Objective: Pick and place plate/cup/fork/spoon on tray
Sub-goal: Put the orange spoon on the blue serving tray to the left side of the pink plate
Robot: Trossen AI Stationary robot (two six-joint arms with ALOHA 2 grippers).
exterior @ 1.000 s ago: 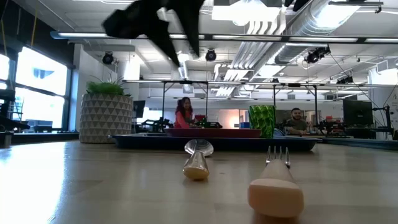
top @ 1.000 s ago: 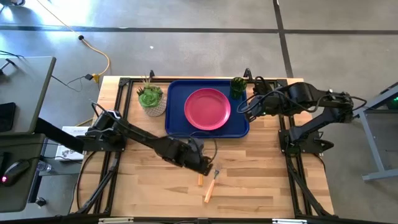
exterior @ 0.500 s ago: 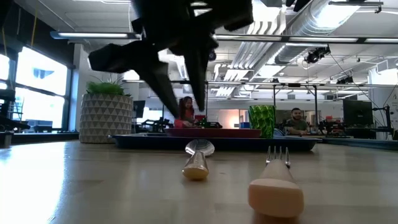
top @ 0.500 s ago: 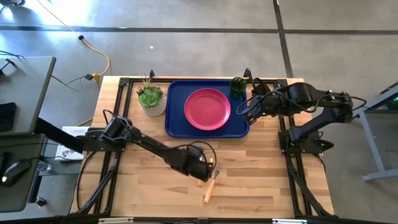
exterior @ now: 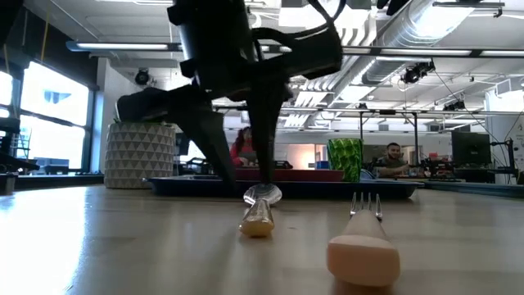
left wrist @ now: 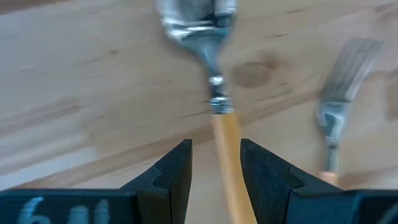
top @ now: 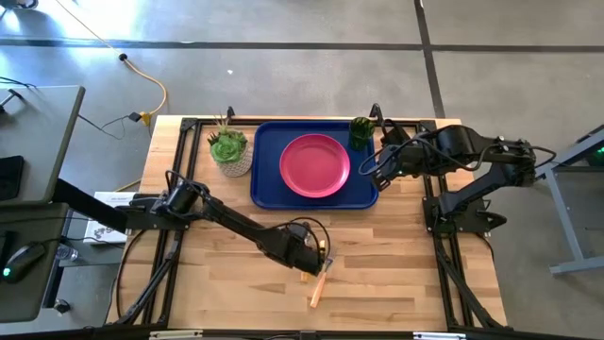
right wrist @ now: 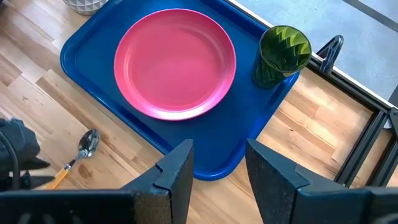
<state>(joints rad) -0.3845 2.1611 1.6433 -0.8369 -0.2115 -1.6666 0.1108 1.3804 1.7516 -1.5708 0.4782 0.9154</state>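
**Left gripper straddling spoon handle; right arm parked beside tray**

The left arm reaches low across the wooden table [top: 396, 274] from its left edge. The left gripper [left wrist: 215, 163] is down at the surface, fingers parted, one on each side of the orange handle of the spoon [left wrist: 211, 74]. No contact with the handle is visible. The spoon lies flat, bowl toward the tray [top: 266, 179]. The fork [left wrist: 339, 106] lies just beside it, apart from the fingers, its handle toward the table's near edge.

The right gripper [right wrist: 217, 171] hovers at the tray's right edge, fingers apart, holding nothing.

The plate [top: 314, 165] sits centred in the tray; the cup [top: 361, 128] stands upright in its far right corner. A potted plant [top: 228, 149] stands just beside the tray's left edge. Bare wood separates the cutlery from the tray's near rim.
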